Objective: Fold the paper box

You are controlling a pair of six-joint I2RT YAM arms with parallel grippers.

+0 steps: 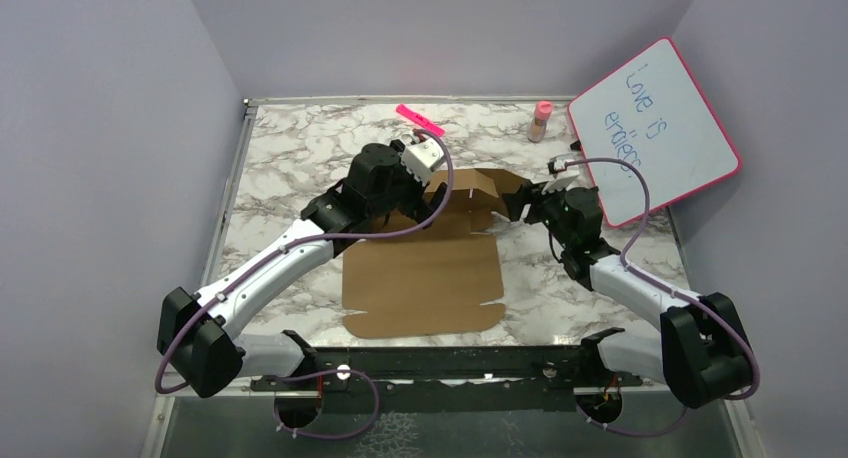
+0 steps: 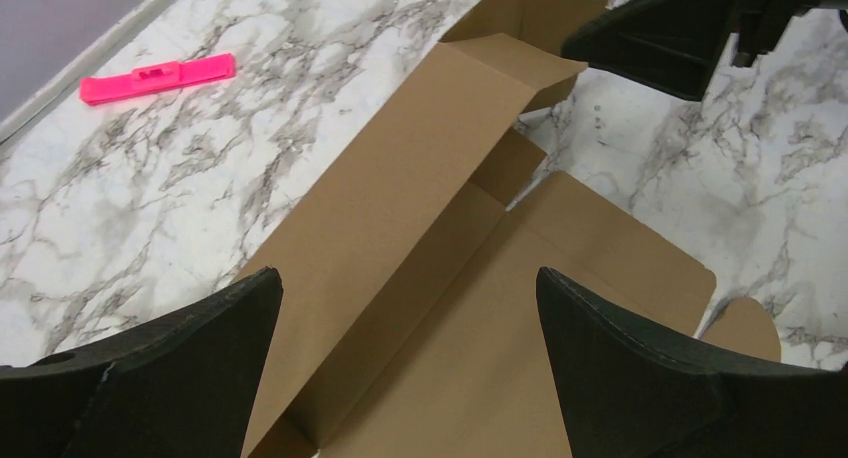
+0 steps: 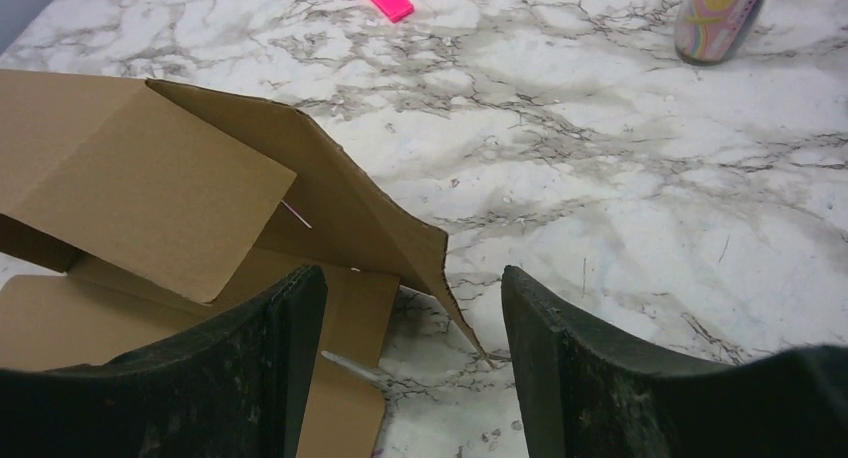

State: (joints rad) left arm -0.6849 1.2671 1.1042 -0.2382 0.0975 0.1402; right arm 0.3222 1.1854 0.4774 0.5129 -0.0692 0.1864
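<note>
both empty: my left gripper (image 2: 408, 283) wide open above the paper box (image 1: 425, 278), right gripper (image 3: 408, 283) parted around its raised flap (image 3: 330, 188).

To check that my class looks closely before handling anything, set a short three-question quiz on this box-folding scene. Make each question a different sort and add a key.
1. True or false: the paper box lies wholly flat on the table.
2. What lies left of the pink bottle, near the table's far edge? A) a pink strip B) scissors C) a tape roll
3. In a word or two: which tool is at the right end of the box's raised flap?

Key
1. False: that flap stands up.
2. A.
3. The right tool; the left tool hangs open over the box.
</note>
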